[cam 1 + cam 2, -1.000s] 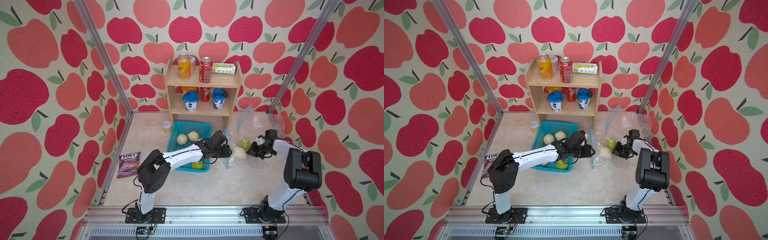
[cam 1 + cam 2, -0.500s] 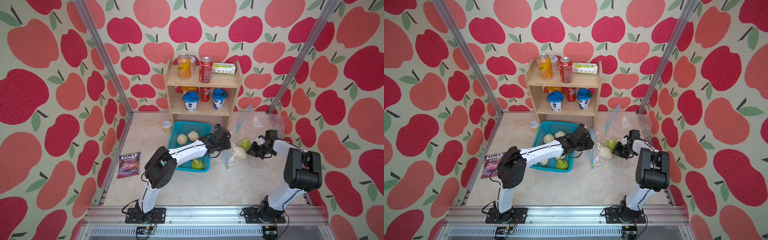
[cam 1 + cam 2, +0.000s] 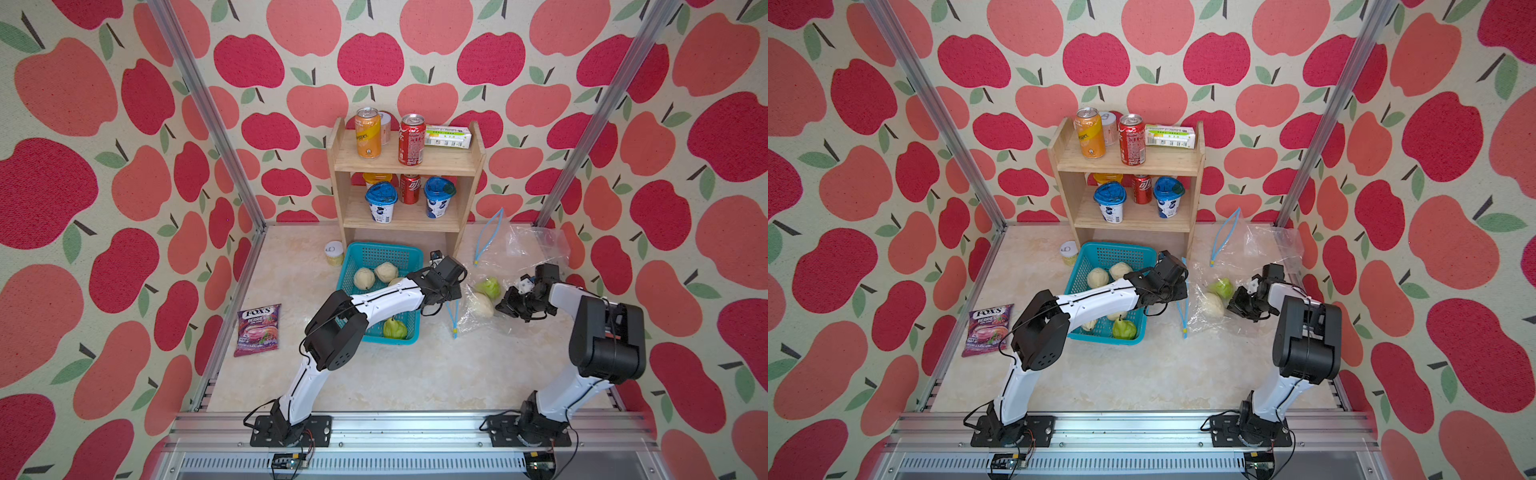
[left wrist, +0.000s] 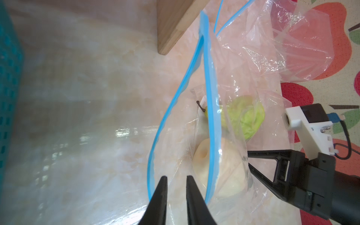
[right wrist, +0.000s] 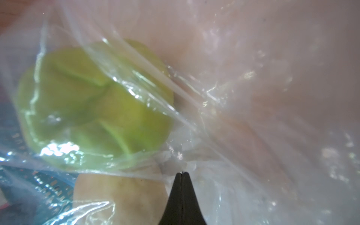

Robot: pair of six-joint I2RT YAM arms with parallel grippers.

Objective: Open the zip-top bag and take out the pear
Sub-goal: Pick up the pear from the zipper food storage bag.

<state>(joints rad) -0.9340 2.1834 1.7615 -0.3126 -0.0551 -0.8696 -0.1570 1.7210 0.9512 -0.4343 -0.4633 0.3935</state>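
Left claw [image 4: 176,177] at zip-top bag [image 4: 229,64] mouth; pear [image 4: 247,116] deeper inside.

The zip-top bag [image 4: 213,109] has its mouth open, the two blue strips apart, and the left gripper [image 4: 176,178] fits between them. Inside, the pale fruit [image 4: 229,175] lies nearest the mouth, the green pear [image 4: 247,116] deeper. Basket [image 3: 376,259] and shelf [image 3: 409,164] stand close beside it.
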